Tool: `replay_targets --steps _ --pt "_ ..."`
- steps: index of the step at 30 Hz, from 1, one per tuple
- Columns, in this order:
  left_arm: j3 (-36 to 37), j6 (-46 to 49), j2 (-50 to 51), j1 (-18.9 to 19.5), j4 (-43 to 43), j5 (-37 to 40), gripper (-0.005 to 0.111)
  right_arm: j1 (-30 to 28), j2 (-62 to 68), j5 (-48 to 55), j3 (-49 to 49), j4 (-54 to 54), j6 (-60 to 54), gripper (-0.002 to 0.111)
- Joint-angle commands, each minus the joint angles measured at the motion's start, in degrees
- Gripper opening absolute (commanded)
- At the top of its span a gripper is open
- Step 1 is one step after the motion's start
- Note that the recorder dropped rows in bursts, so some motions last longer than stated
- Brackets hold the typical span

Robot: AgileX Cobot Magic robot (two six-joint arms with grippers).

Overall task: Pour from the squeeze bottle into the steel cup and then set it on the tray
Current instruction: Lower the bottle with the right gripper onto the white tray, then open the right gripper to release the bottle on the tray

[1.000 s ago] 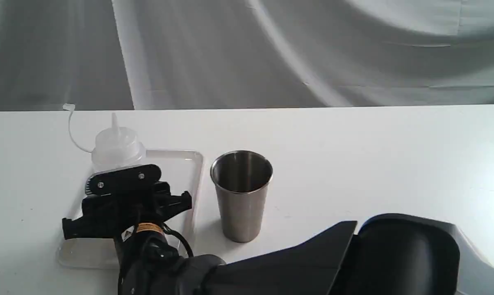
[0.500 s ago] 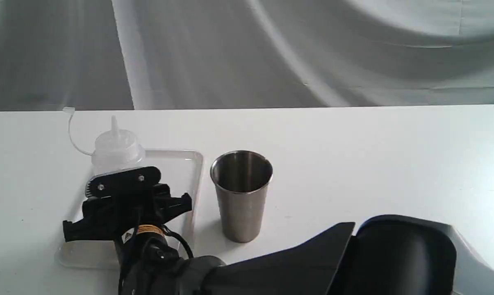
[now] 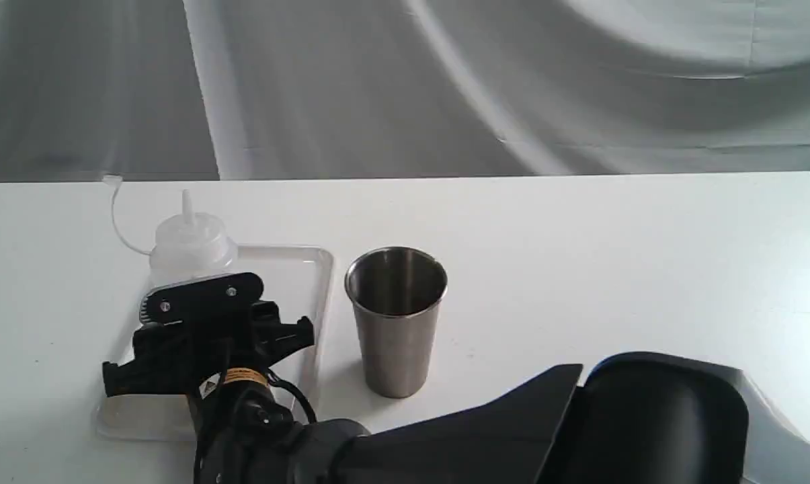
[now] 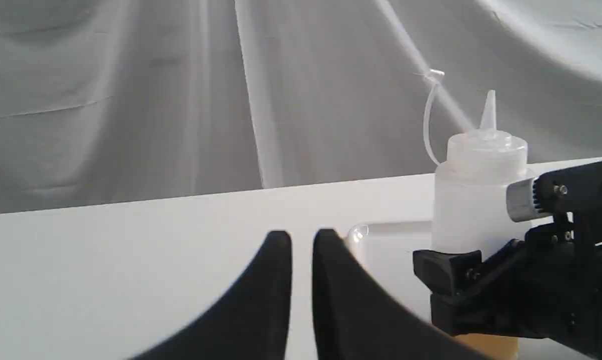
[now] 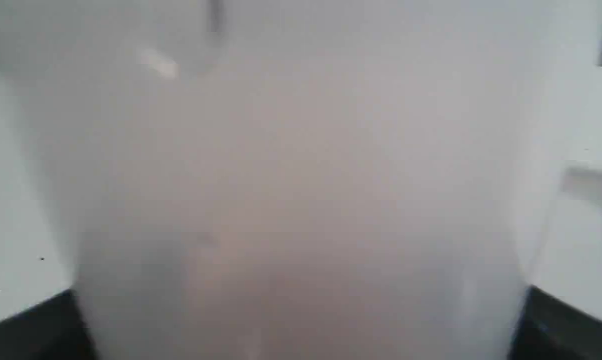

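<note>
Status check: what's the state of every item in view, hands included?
squeeze bottle: upright over the tray, cap off, gripped; base contact hidden.
steel cup: upright on the table beside the tray; contents not visible.
tray: flat on the table, under the bottle.
right hand: shut on the squeeze bottle.
left hand: shut, empty, clear of the bottle.

Soft even light; right wrist view seemingly defocused.
</note>
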Motion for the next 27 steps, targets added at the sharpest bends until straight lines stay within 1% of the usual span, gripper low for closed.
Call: replay_targets --steps 1,7,21,27 --pt "0.25 -0.18 -0.27 -0.28 0.04 -0.09 0.008 -0.02 -0.69 0.37 -0.37 -0.96 0.22 0.072" --pt "0.25 -0.18 -0.27 -0.28 0.04 -0.09 0.008 0.12 -0.69 0.73 -0.37 -0.96 0.22 0.079" --pt "0.25 -0.3 -0.27 -0.28 0.04 -0.09 0.008 1.05 -1.34 0.96 -0.37 0.95 0.11 0.079" --pt "0.25 -0.12 -0.27 -0.28 0.04 -0.09 0.008 1.05 -1.48 3.8 -0.37 0.95 -2.32 0.079"
